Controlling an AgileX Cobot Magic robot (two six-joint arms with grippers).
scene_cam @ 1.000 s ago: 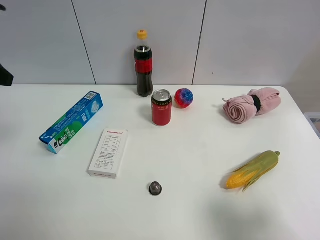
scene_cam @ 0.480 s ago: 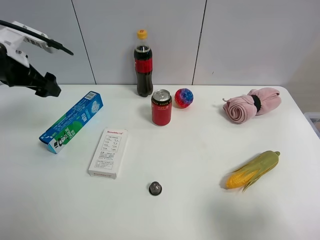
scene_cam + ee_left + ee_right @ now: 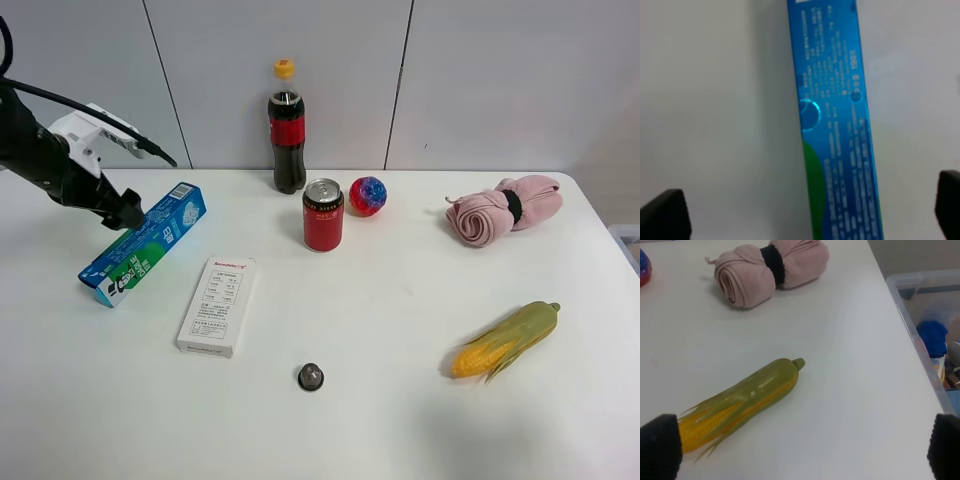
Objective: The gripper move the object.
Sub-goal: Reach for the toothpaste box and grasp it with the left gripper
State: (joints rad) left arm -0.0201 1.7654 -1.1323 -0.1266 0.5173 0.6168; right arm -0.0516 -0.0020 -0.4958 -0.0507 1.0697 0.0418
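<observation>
one each of everything on the white tabletop (image 3: pixel 400 300): a long slim blue-and-green carton (image 3: pixel 145 243) with white print, a flat white box with text (image 3: pixel 217 305), a cola bottle with a yellow cap (image 3: pixel 287 128), a red drink can (image 3: pixel 323 215), a red-and-blue ball (image 3: pixel 368 196), a rolled pink cloth with a black band (image 3: pixel 503 210), a toy corn cob in a green husk (image 3: pixel 505 340) and a small dark round cap (image 3: pixel 311 376)

two grippers, but the high camera shows only the left gripper (image 3: pixel 125 213), a black arm tip with a white block behind it, over the far half of the carton

the carton lies flat and slanted on the left of the table, just left of the white box; from the left wrist (blurred, close) the carton (image 3: pixel 835 125) runs between the two black fingertips (image 3: pixel 662 217), which stand wide apart and clear of it

the right gripper (image 3: pixel 800 450) shows only in its own view, spread wide with nothing held, above the corn (image 3: pixel 740 407), and a clear plastic bin (image 3: pixel 912 315) stands past the table edge

pale grey wall panels stand behind the table
</observation>
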